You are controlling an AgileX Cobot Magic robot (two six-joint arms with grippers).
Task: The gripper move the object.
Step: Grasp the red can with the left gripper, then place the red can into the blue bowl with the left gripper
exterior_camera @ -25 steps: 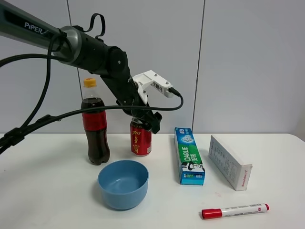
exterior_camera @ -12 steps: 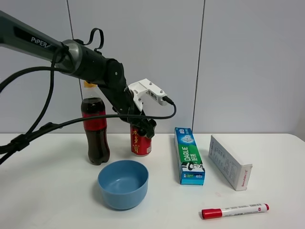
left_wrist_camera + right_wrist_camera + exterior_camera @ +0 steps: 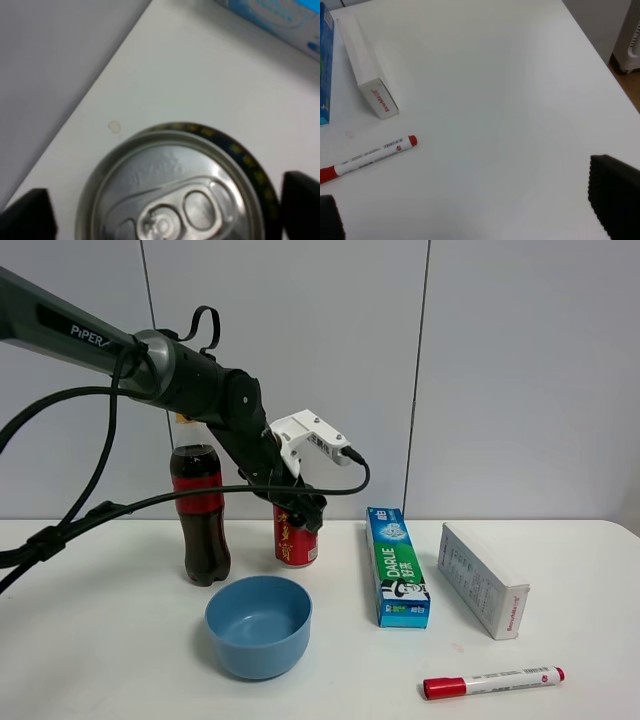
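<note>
The small red can (image 3: 296,538) with yellow characters stands upright at the back middle of the white table, between the cola bottle and the toothpaste box. My left gripper (image 3: 300,508) is lowered over its top, with the white module above it. In the left wrist view the can's silver top (image 3: 175,195) lies between my two black fingertips (image 3: 25,215), which stand apart from its sides, so the gripper is open around it. My right gripper (image 3: 470,215) is open and empty above bare table at the right. It does not show in the exterior high view.
A cola bottle (image 3: 200,510) stands just left of the can. A blue bowl (image 3: 258,625) sits in front of it. A blue toothpaste box (image 3: 396,565), a white box (image 3: 482,578) and a red marker (image 3: 492,681) lie to the right.
My left gripper has come down and slightly left, from just above the can to around its top. The can and the other things have not moved.
</note>
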